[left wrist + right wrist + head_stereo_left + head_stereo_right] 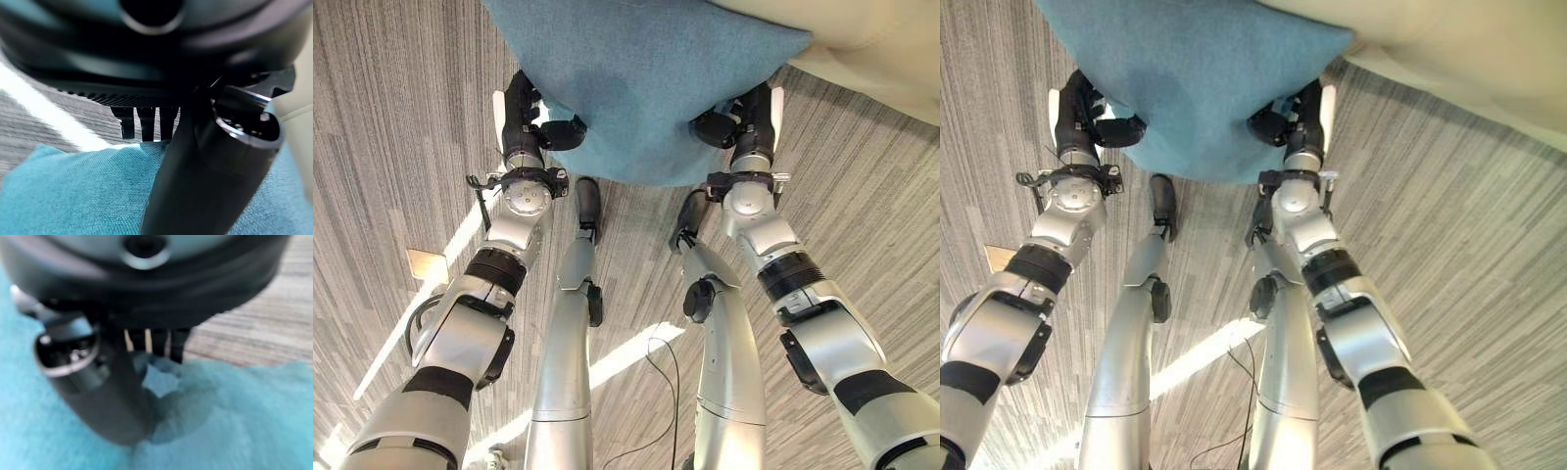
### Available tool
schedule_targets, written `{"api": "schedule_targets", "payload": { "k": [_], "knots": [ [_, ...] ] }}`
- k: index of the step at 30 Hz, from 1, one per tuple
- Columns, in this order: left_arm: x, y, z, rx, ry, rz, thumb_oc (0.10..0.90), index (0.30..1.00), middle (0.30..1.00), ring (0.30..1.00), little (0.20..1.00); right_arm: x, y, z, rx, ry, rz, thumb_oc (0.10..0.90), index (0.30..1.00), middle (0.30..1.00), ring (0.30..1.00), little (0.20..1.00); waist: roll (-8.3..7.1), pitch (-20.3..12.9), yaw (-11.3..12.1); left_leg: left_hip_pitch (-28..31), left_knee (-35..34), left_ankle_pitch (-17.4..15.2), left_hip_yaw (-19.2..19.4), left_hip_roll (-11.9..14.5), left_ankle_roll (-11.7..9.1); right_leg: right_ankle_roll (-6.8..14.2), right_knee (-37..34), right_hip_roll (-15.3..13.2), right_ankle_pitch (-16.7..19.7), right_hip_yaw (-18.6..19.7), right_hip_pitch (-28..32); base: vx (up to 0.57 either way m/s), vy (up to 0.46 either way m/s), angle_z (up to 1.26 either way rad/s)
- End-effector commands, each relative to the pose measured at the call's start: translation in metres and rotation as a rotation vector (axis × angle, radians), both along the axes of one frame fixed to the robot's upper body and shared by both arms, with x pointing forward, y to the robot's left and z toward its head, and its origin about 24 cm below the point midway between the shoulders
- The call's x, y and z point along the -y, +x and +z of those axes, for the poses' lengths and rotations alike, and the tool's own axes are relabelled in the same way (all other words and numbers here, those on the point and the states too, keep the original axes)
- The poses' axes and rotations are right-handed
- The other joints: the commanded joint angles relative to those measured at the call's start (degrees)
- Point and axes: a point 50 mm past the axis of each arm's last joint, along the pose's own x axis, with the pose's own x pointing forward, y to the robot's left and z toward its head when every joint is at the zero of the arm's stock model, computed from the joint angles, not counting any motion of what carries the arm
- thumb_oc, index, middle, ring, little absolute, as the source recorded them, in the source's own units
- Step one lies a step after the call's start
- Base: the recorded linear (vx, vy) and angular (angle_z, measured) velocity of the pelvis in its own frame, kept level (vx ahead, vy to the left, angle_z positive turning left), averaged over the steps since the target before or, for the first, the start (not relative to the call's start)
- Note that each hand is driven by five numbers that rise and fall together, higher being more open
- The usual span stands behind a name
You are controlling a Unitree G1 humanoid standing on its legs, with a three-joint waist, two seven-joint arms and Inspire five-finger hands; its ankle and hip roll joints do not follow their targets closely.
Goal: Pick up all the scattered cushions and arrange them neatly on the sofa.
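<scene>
On our left, the left robot hand (530,122) grips the near left edge of the teal cushion (646,78), thumb laid across the fabric on top and fingers (142,122) curled under its edge. We hold the cushion up above the grey carpet (391,117), stretched between both arms. On our right, the right robot hand (744,117) clamps the cushion's opposite edge, its thumb pressing into bunched fabric and its fingers (156,340) tucked beneath. Past the cushion's far right corner lies the cream sofa (881,49).
</scene>
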Motion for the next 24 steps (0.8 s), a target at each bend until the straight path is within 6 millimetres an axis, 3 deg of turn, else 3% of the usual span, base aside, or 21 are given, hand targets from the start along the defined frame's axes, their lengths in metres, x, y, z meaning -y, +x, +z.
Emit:
{"api": "schedule_targets", "payload": {
  "k": [1,6,11,15,17,19,21,24],
  "knots": [
    [0.042,-0.018,-0.006,0.134,-0.066,-0.198,0.4,0.3,0.3,0.3,0.3,-0.077,-0.029,0.019,0.229,0.018,0.319,0.4,0.3,0.3,0.3,0.3,1.16,-10.7,-1.4,2.8,2.3,-9.1,-2.6,-1.7,1.5,7.0,-5.4,1.1,-1.4,3.8,4.7,0.0,0.0,0.0],
    [0.041,-0.028,-0.014,0.155,-0.113,-0.233,0.4,0.3,0.3,0.3,0.3,-0.063,-0.037,0.006,0.238,0.009,0.318,0.4,0.3,0.3,0.3,0.3,1.4,-11.2,-1.7,7.0,-0.4,-8.5,-2.4,-1.4,1.0,7.2,-7.4,1.4,-0.5,3.4,8.4,-0.01,0.01,0.0],
    [0.04,-0.042,-0.042,0.116,-0.176,-0.26,0.4,0.3,0.3,0.3,0.3,-0.045,-0.047,-0.024,0.193,0.037,0.307,0.4,0.3,0.3,0.3,0.3,1.51,-11.4,-1.9,14.8,-5.1,-7.5,-2.3,-1.3,-0.3,7.2,-10.9,1.6,0.7,2.6,16.0,-0.03,-0.009,-0.03],
    [0.042,-0.059,-0.073,0.059,-0.222,-0.287,0.4,0.3,0.3,0.3,0.3,-0.03,-0.06,-0.057,0.129,0.059,0.3,0.4,0.3,0.3,0.3,0.3,1.79,-11.6,-2.2,23.9,-9.8,-6.8,-2.6,-1.2,-1.6,7.3,-15.6,1.0,1.8,1.0,24.9,0.01,-0.064,-0.02],
    [0.042,-0.063,-0.079,0.05,-0.228,-0.297,0.4,0.3,0.3,0.3,0.3,-0.027,-0.064,-0.066,0.107,0.056,0.298,0.4,0.3,0.3,0.3,0.3,1.83,-11.8,-2.2,26.2,-11.0,-6.6,-2.6,-1.2,-1.9,7.3,-16.9,1.0,2.0,0.5,27.2,-0.01,-0.026,-0.04],
    [0.04,-0.078,-0.098,0.013,-0.251,-0.315,0.4,0.3,0.3,0.3,0.3,-0.017,-0.077,-0.091,0.054,0.087,0.295,0.4,0.3,0.3,0.3,0.3,1.8,-12.9,-2.4,33.2,-14.3,-6.1,-2.8,-1.3,-2.6,7.4,-20.6,1.3,2.5,-0.7,34.3,-0.01,-0.073,-0.05],
    [0.04,-0.084,-0.106,-0.006,-0.27,-0.326,0.4,0.3,0.3,0.3,0.3,-0.013,-0.084,-0.1,0.032,0.094,0.292,0.4,0.3,0.3,0.3,0.3,1.7,-12.9,-2.5,35.6,-15.9,-4.0,-2.6,-1.6,-2.5,7.1,-22.6,1.1,4.4,-1.8,36.8,-0.08,-0.041,0.01],
    [0.039,-0.1,-0.127,-0.066,-0.278,-0.361,0.4,0.3,0.3,0.3,0.3,0.0,-0.098,-0.122,-0.032,0.094,0.272,0.4,0.3,0.3,0.3,0.3,1.65,-13.9,-2.7,43.5,-19.0,-3.5,-3.0,-1.1,-3.0,7.3,-26.6,1.4,4.7,-3.2,45.5,0.03,-0.067,0.01]
  ]
}}
